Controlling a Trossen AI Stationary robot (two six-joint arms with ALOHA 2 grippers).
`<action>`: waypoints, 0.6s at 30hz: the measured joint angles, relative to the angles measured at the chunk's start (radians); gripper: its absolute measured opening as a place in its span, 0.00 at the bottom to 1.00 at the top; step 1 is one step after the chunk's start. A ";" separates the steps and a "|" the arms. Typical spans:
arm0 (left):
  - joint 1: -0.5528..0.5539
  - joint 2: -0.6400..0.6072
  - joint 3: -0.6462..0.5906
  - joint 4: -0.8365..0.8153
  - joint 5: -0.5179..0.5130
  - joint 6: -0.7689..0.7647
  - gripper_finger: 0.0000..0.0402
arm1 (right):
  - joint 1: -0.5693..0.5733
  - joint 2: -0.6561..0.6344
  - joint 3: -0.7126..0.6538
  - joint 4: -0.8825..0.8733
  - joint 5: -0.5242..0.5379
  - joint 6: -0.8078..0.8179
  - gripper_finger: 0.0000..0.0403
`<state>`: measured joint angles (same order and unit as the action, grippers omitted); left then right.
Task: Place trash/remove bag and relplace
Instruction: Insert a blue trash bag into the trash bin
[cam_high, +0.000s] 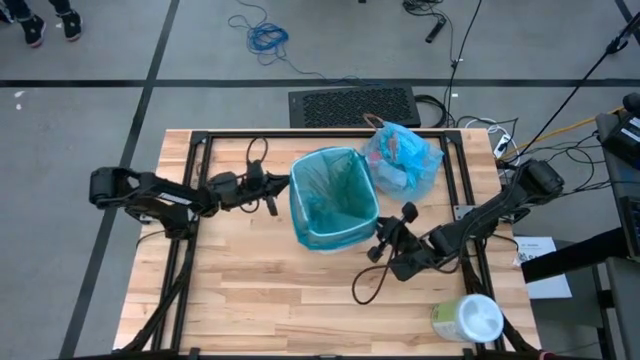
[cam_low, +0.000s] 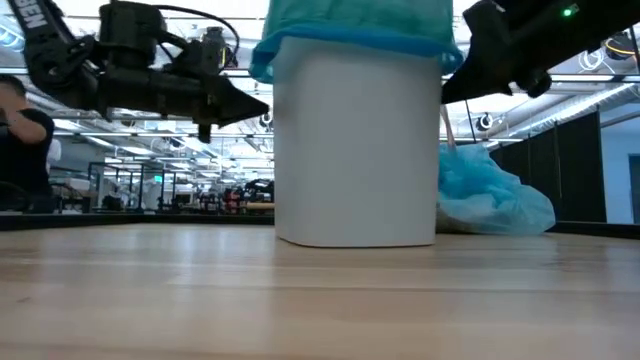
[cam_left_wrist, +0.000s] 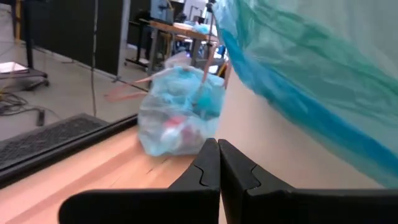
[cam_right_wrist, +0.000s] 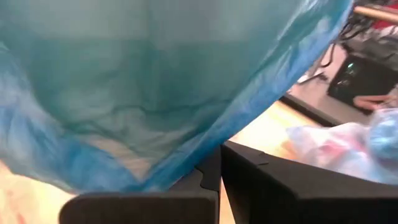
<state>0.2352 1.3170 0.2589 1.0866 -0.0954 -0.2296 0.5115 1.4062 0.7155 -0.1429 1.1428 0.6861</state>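
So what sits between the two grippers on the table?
The white bin with its teal liner; the high view shows left gripper and right gripper flanking it.

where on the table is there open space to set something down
Bare wood runs along the near edge, between the white bin and the wipes tub, and across the near-left corner. It is crowded around the bin: left gripper, right gripper, tied full bag.

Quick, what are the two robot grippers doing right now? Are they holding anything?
Left gripper: closed, empty, beside the bin.
Right gripper: closed, at the bin's other side; a grip cannot be told.
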 joint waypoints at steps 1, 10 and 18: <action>0.000 -0.020 -0.016 -0.001 -0.009 0.000 0.00 | -0.002 0.015 0.000 0.029 -0.011 -0.005 0.00; 0.000 -0.194 -0.107 -0.007 -0.038 -0.012 0.00 | 0.022 0.101 0.000 0.131 -0.059 -0.087 0.00; 0.001 -0.260 -0.107 -0.003 -0.014 -0.051 0.00 | 0.063 -0.111 0.000 0.016 0.197 -0.140 0.00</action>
<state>0.2359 1.0566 0.1516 1.0839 -0.1089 -0.2808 0.5747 1.2953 0.7158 -0.1265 1.3398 0.5462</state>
